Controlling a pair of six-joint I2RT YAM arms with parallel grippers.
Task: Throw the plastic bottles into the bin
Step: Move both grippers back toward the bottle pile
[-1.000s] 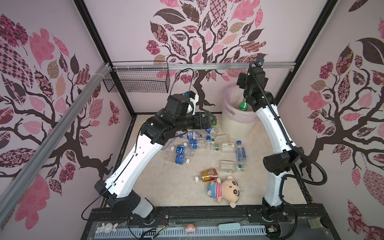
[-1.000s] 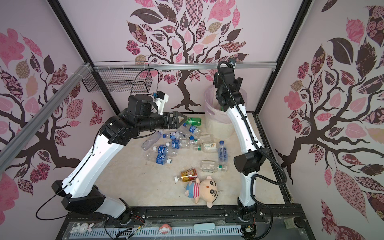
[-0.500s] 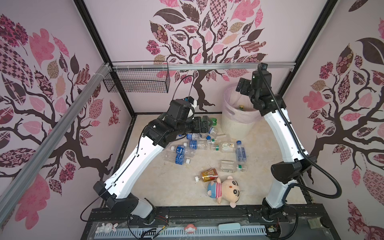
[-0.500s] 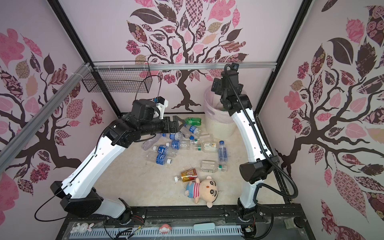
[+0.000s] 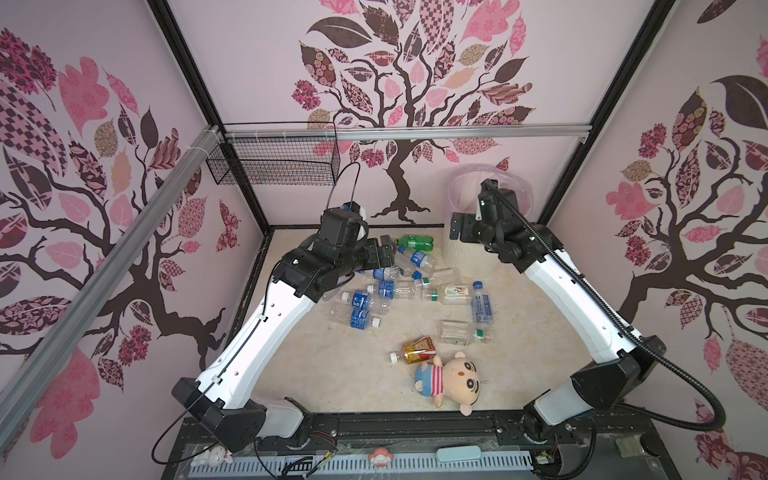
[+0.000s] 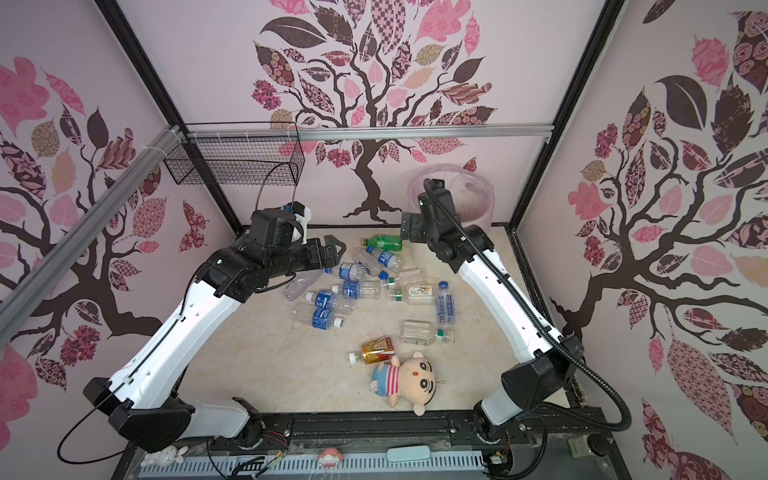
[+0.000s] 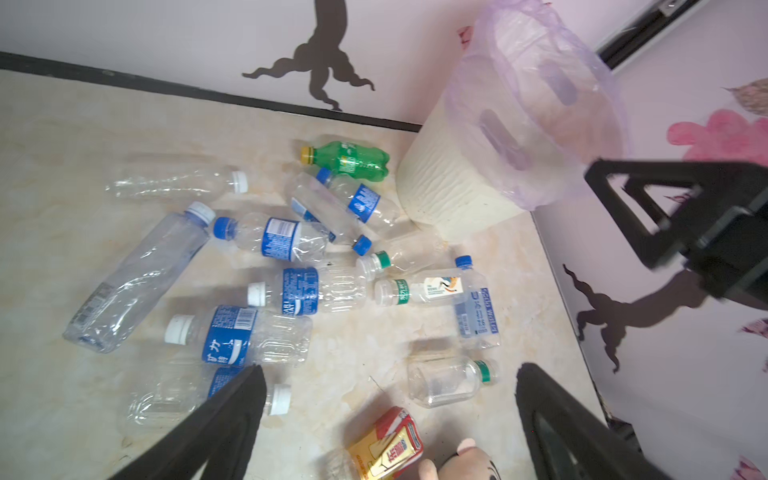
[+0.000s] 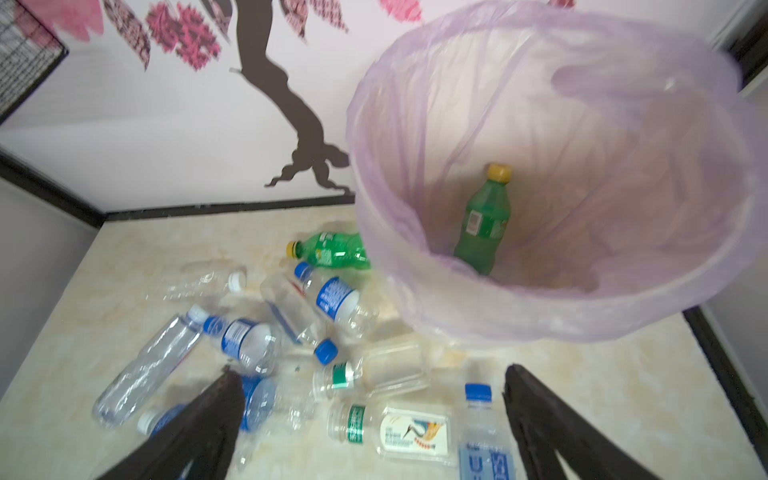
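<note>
Reading a top view as the clock face, the bin [image 5: 465, 259] stands at about 1 o'clock on the floor, against the far wall, with its pink bag folded over the rim. In the right wrist view one green bottle [image 8: 482, 224] leans inside it, yellow cap uppermost. A second green bottle [image 5: 415, 242] lies on the floor just beside the bin's 9 o'clock side, its long axis running 3 to 9 and its cap toward 9. The other plastic bottles [image 6: 353, 289] lie flat in a loose heap from the middle of the floor out toward 12, several touching or crossing. At the heap's 3 o'clock edge a blue-labelled bottle [image 5: 482, 305] lies along 12 to 6, blue cap toward 12. Just at its 9 o'clock a white-labelled bottle [image 5: 451, 293] lies 3 to 9, neck toward 9. Nearer 6, a clear bottle [image 5: 459, 332] points its green cap to 3. The amber bottle [image 5: 417, 350] lies along 2 to 8, white cap toward 8, just beside the plush doll [image 5: 451, 380]. The left gripper [image 5: 387, 249] hangs over the heap's 11 o'clock edge, jaws spread wide with nothing between them. The right gripper [image 5: 456, 226] sits at the bin's 9 o'clock side, jaws likewise wide apart and empty.
</note>
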